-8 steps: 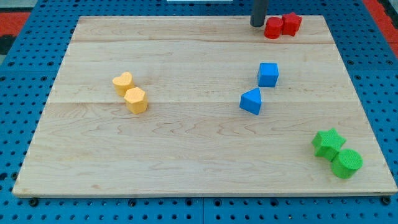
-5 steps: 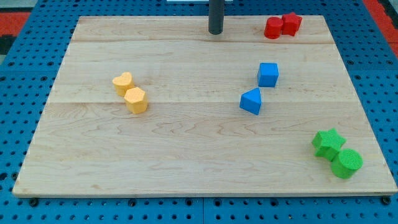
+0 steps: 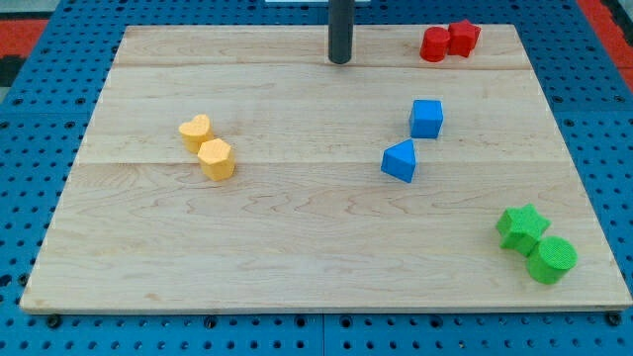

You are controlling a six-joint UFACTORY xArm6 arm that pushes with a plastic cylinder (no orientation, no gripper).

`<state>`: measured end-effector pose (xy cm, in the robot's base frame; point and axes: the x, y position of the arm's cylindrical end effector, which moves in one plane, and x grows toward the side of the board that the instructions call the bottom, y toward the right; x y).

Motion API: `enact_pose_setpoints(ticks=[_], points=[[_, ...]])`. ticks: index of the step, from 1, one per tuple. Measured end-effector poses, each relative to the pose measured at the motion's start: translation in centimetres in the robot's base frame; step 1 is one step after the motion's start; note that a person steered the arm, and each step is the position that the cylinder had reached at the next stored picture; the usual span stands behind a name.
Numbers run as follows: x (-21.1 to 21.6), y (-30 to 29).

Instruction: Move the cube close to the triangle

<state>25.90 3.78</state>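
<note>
Since a moment ago my tip [image 3: 339,60] has slid left from the red blocks [image 3: 448,42] and now sits bare near the counter [image 3: 297,227] top – the cube [image 3: 426,119], just above-right of the triangle [image 3: 400,161], looks light, rigid – push its upper-right face

My tip [image 3: 340,60] gone from beside the red blocks [image 3: 448,42] leftward along the board's top, now slightly lower
</note>
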Motion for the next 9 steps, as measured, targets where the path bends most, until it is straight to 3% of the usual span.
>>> enact_pose_setpoints(ticks=[4,7,9], points=[[2.1,4.9],[9.6,14.3],[14.0,11.1]])
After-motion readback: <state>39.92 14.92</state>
